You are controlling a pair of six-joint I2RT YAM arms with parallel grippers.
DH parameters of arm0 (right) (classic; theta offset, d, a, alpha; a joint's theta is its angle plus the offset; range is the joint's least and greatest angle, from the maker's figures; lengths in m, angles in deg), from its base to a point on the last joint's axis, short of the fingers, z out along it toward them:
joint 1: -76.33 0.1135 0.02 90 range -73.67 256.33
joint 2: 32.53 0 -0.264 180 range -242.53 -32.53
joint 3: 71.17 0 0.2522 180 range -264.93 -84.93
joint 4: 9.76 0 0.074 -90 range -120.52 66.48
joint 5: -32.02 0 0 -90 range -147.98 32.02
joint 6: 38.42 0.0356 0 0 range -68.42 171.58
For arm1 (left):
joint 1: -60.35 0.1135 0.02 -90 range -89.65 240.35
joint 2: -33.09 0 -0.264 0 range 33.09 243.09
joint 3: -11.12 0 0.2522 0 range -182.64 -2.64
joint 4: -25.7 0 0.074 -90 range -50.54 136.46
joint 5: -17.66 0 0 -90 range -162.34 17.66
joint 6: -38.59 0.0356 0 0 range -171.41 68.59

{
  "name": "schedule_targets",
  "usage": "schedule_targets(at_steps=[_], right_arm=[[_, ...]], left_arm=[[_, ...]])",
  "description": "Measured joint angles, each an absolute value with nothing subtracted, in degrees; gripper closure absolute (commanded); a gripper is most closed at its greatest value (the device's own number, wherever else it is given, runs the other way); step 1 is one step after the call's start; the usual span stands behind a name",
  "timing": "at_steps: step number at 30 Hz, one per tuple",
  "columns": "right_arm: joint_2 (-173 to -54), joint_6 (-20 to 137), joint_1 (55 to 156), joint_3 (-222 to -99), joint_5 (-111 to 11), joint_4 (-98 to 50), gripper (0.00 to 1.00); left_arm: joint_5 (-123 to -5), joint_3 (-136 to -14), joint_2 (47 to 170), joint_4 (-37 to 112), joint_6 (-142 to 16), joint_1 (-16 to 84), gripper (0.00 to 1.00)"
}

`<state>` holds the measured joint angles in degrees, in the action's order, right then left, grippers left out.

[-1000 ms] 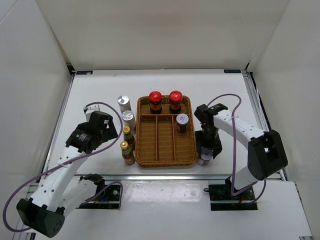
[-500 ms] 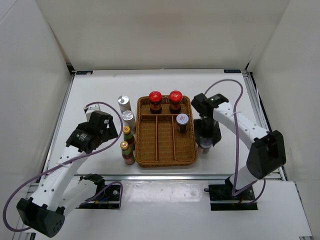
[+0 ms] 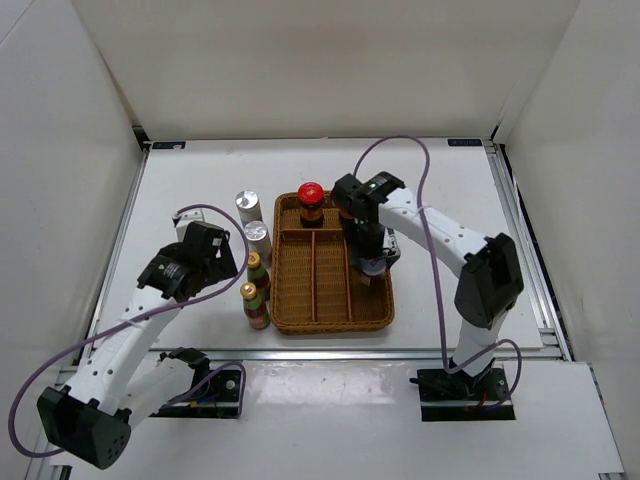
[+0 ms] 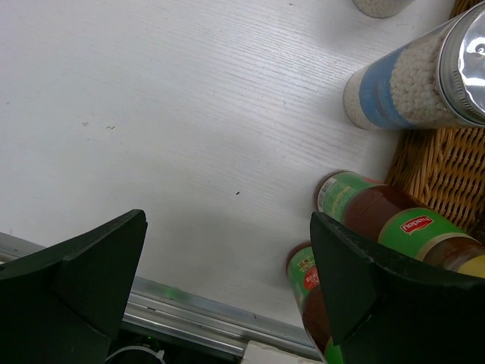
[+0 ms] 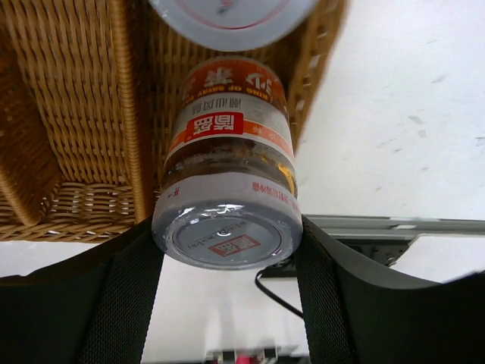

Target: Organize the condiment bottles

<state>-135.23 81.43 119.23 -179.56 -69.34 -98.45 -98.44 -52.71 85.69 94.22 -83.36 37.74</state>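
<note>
Right gripper [image 5: 226, 292]: clamped on grey-capped bottle [image 5: 227, 163] (red mark on lid), over wicker tray [image 5: 76, 98]. Left gripper [image 4: 220, 265]: jaws apart, beside slim bottles [image 4: 394, 220] on surface [image 4: 189, 114].

far grey-capped bottle [image 5: 231, 15]: cut by top edge | silver-capped bottle [image 4: 413, 80]: cut by right edge

We've got a brown woven wicker tray [image 3: 330, 325], grey-capped jar [image 5: 227, 174] labelled orange and red, red-capped bottle [image 3: 311, 195], white counter [image 3: 200, 180].
</note>
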Motion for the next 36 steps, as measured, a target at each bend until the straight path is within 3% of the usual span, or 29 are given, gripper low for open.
schedule_targets(at_steps=[5, 6, 8, 9, 11, 12, 16, 21, 25, 36], right_arm=[[-138.6, 81.1, 119.9, -174.8, -66.2, -97.0, 1.00], [-138.8, 81.0, 119.9, -173.9, -65.7, -96.2, 0.92], [-138.9, 80.5, 119.9, -171.7, -64.9, -94.5, 0.65], [-138.7, 80.3, 119.9, -171.1, -64.2, -94.6, 0.46], [-137.5, 79.9, 119.8, -169.6, -63.7, -93.8, 0.30], [-136.9, 79.7, 119.6, -169.0, -63.4, -93.4, 0.17], [-136.1, 79.7, 118.9, -166.8, -63.1, -91.9, 0.00], [-131.7, 79.9, 118.6, -165.7, -63.7, -91.4, 0.00], [-121.3, 80.2, 118.6, -165.7, -64.0, -91.5, 0.00], [-103.0, 83.0, 118.8, -161.6, -63.9, -92.8, 0.00]], left_arm=[[-97.9, -52.7, 86.2, 94.2, -83.1, 37.7, 0.00], [-97.7, -52.7, 86.3, 94.2, -82.9, 37.7, 0.00], [-97.3, -52.7, 86.4, 94.2, -82.8, 37.7, 0.00], [-97.1, -52.7, 86.4, 94.2, -82.7, 37.7, 0.00], [-96.9, -52.7, 86.3, 94.2, -82.2, 37.7, 0.00], [-96.4, -52.7, 86.0, 94.1, -81.7, 37.7, 0.00], [-93.3, -53.3, 82.5, 93.8, -78.5, 37.7, 0.00], [-89.3, -58.4, 78.0, 93.8, -75.0, 37.7, 0.00], [-88.3, -63.9, 79.5, 93.3, -73.9, 37.7, 0.00], [-94.4, -77.3, 107.8, 93.4, -80.5, 40.5, 0.00]])
